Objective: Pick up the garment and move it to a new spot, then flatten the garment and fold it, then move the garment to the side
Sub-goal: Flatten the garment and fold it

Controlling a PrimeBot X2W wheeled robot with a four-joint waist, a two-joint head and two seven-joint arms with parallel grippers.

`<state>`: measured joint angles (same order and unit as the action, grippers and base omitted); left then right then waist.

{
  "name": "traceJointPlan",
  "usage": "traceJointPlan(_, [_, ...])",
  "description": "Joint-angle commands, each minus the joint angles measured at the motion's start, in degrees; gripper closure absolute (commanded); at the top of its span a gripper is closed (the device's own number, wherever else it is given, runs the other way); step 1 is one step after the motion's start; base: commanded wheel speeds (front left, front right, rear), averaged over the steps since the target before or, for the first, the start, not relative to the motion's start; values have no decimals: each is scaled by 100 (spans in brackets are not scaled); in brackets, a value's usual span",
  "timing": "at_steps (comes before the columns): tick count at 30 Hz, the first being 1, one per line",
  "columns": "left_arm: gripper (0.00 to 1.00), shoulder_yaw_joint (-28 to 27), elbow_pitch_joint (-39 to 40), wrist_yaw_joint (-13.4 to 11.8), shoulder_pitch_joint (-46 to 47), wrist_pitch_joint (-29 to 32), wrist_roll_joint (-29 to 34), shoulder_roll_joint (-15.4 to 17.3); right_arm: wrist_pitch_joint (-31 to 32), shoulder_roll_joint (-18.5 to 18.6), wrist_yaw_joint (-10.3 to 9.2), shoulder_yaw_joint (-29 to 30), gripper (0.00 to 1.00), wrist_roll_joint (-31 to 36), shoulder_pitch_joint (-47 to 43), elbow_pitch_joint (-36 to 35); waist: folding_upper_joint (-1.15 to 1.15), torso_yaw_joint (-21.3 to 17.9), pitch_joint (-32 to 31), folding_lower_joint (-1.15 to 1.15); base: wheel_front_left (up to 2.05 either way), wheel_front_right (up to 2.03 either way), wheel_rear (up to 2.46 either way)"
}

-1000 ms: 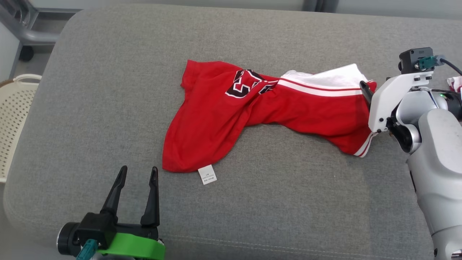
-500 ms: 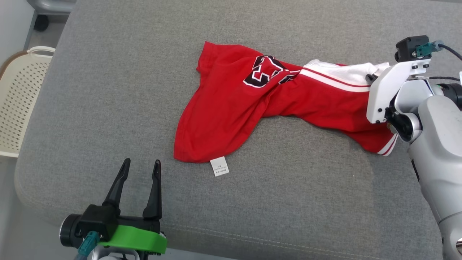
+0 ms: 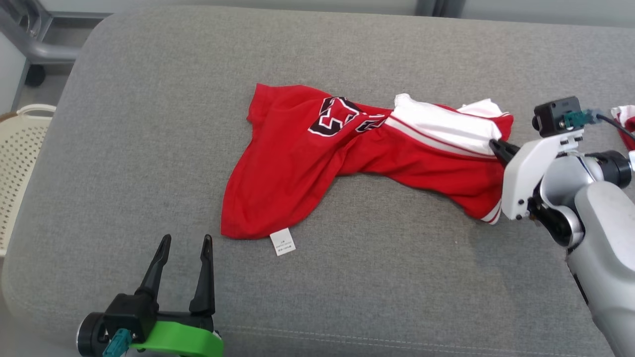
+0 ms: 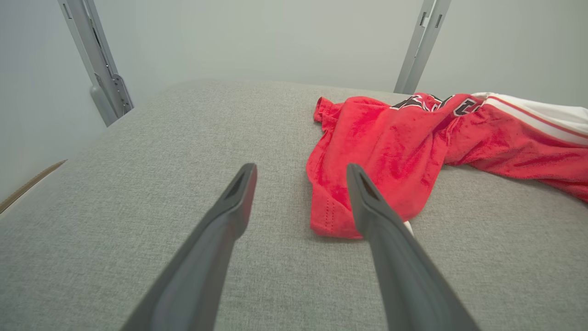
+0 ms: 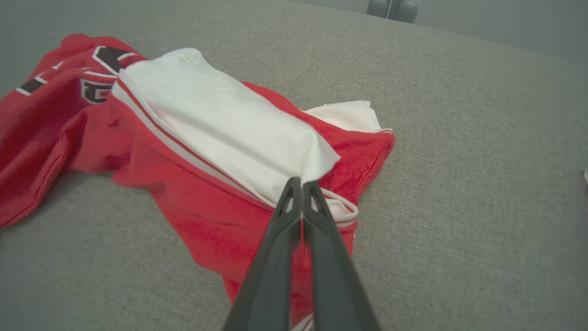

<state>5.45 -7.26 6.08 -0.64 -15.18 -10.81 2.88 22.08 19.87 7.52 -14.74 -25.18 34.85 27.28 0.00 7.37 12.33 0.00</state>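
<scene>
the garment (image 3: 307,168), a red jersey with black and white lettering (image 3: 337,116), lies crumpled and stretched crosswise on the grey cushion (image 3: 397,277), roughly at its middle. its red body bunches toward the robot's left. a white panel (image 3: 441,126) edged with red and white stripes runs along the top toward the right. a small white care label (image 3: 283,242) sticks out from the lower hem onto the cushion.

at the garment's right end the right tool (image 3: 496,146) is closed, its two dark fingers pressed together on the corner of the white panel, where the cloth draws to a point at the tips. in the right wrist view the tool (image 5: 301,181) pinches that white corner, with the red cloth (image 5: 183,193) spread beneath and to the left.

the left tool (image 3: 183,240) hovers near the cushion's front edge, fingers spread apart and holding nothing, near the red hem but not touching it. in the left wrist view its fingers (image 4: 301,170) frame that hem (image 4: 390,151).

a pale perforated basket (image 3: 20,163) stands off the cushion's left side.
</scene>
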Motion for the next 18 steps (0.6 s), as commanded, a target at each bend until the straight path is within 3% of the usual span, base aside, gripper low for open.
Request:
traceJointPlan(1, [0,-44,-12,-26,-95,3,-15,6,56,94,-7,47,100,-88,-401,-353,0,-237,-247,0,0,0,0])
traceJointPlan(7, [0,-82,-38,-55,-223,3,-15,6,286,92,-7,359,100,-39,-1403,-1269,0,-422,-437,0,0,0,0])
traceJointPlan(12, [0,-109,-75,-70,-302,3,-24,6,523,-169,-6,650,100,76,-2353,-1936,0,-532,-568,0,0,0,0])
traceJointPlan(18, [0,-105,-120,-42,-309,3,24,6,590,-446,-5,811,100,473,-3013,-2080,0,-594,-622,0,0,0,0])
